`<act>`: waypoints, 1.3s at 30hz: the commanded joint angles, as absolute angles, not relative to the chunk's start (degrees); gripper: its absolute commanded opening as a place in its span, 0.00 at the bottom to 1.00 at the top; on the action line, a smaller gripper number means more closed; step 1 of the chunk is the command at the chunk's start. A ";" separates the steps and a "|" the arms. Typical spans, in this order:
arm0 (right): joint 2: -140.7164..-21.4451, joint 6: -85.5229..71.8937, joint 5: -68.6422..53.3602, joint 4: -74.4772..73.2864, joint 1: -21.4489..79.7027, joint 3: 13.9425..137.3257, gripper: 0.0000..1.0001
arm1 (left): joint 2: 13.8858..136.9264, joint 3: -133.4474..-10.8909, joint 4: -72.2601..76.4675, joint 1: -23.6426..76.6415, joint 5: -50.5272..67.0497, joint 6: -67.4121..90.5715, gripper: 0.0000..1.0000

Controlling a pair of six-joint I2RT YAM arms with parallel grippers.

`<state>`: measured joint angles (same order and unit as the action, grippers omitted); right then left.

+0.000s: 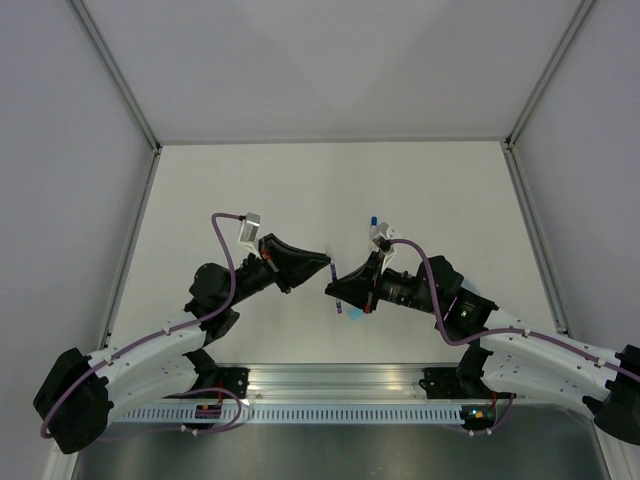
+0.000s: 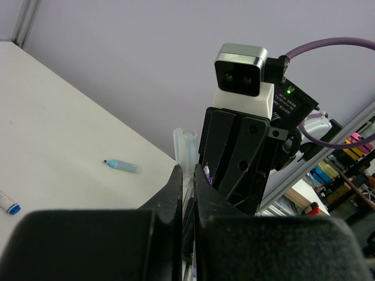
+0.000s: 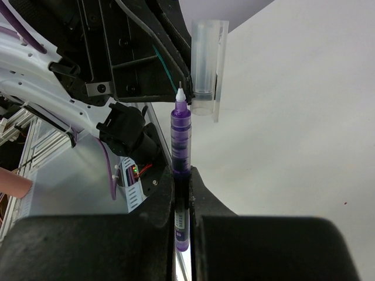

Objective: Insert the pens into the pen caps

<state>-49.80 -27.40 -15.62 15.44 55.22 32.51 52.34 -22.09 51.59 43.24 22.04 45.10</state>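
Note:
My right gripper (image 3: 181, 175) is shut on a dark purple pen (image 3: 180, 137), white tip pointing up. My left gripper (image 2: 187, 172) is shut on a clear pale pen cap (image 2: 188, 146), which also shows in the right wrist view (image 3: 208, 58). The pen tip sits just left of the cap's open mouth, outside it. In the top view both grippers (image 1: 325, 264) (image 1: 333, 287) meet above the table's middle. A second, light-blue pen (image 2: 123, 167) and a blue-and-white pen (image 2: 7, 205) lie on the table; the latter also shows in the top view (image 1: 373, 221).
The white table (image 1: 250, 190) is walled by grey panels and metal frame posts (image 1: 115, 290). A slotted rail (image 1: 330, 410) runs along the near edge between the arm bases. A pale blue piece (image 1: 478, 295) peeks out beside the right arm.

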 commanded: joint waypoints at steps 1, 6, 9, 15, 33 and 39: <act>-49.31 -27.33 -16.17 16.44 55.02 34.10 0.00 | 50.72 -22.32 53.97 43.42 22.15 45.18 0.02; -50.10 -27.86 -18.10 16.79 55.11 34.54 0.00 | 48.25 -23.20 51.51 43.42 20.57 44.56 0.02; -50.45 -27.95 -18.46 16.88 55.02 34.63 0.00 | 47.55 -23.82 50.45 43.42 20.56 44.56 0.02; -50.27 -27.95 -18.63 16.79 55.11 34.63 0.00 | 47.81 -23.56 50.45 43.42 20.65 44.56 0.02; -51.24 -28.12 -19.07 16.96 55.11 34.72 0.00 | 49.13 -23.73 52.47 43.42 21.00 45.44 0.02; -51.50 -28.12 -18.99 16.70 55.02 34.89 0.00 | 48.96 -23.82 52.38 43.42 21.01 45.44 0.02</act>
